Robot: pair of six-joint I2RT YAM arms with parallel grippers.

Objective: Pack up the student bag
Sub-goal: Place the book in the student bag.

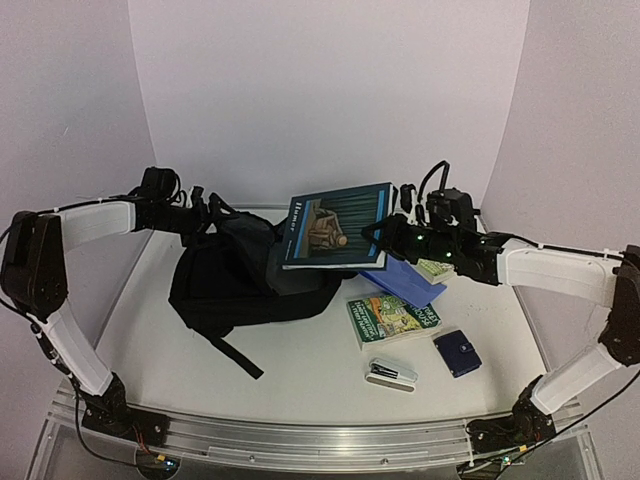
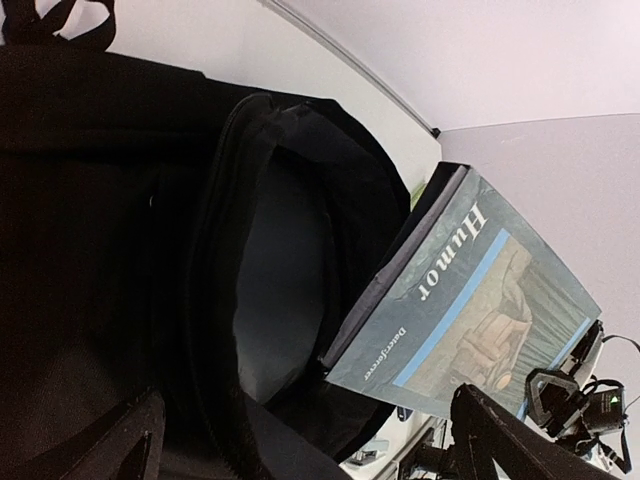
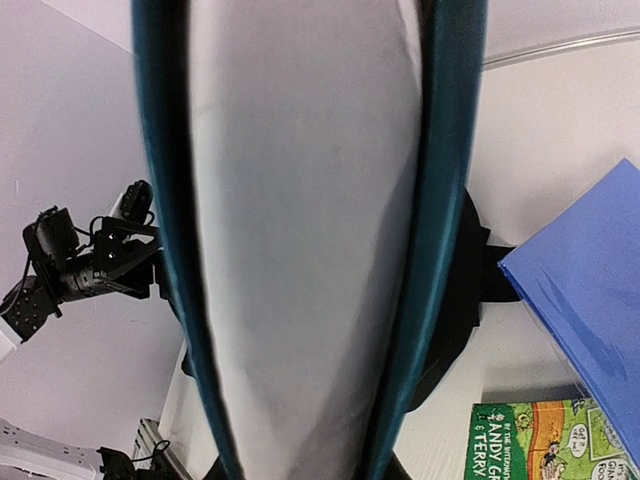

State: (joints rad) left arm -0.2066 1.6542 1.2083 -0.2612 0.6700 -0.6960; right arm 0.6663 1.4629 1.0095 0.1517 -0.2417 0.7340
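The black student bag (image 1: 235, 275) lies at the left middle of the table, its mouth facing right. In the left wrist view its grey lining (image 2: 270, 290) shows through the open zipper. My left gripper (image 1: 203, 216) is at the bag's top rim. Its fingers (image 2: 495, 435) stand wide apart, with the rim of the bag (image 2: 215, 400) between them. My right gripper (image 1: 386, 238) is shut on the right edge of a teal "Humor" book (image 1: 335, 226) and holds it tilted in the air. The book's lower corner (image 2: 345, 365) is at the bag's mouth. The book (image 3: 300, 230) fills the middle of the right wrist view and hides the fingers.
A blue folder (image 1: 405, 280) lies under the right arm. A green book (image 1: 392, 317), a small navy case (image 1: 457, 352) and a grey-white stapler (image 1: 392, 375) lie on the table to the right front of the bag. A bag strap (image 1: 232, 357) trails toward the near edge.
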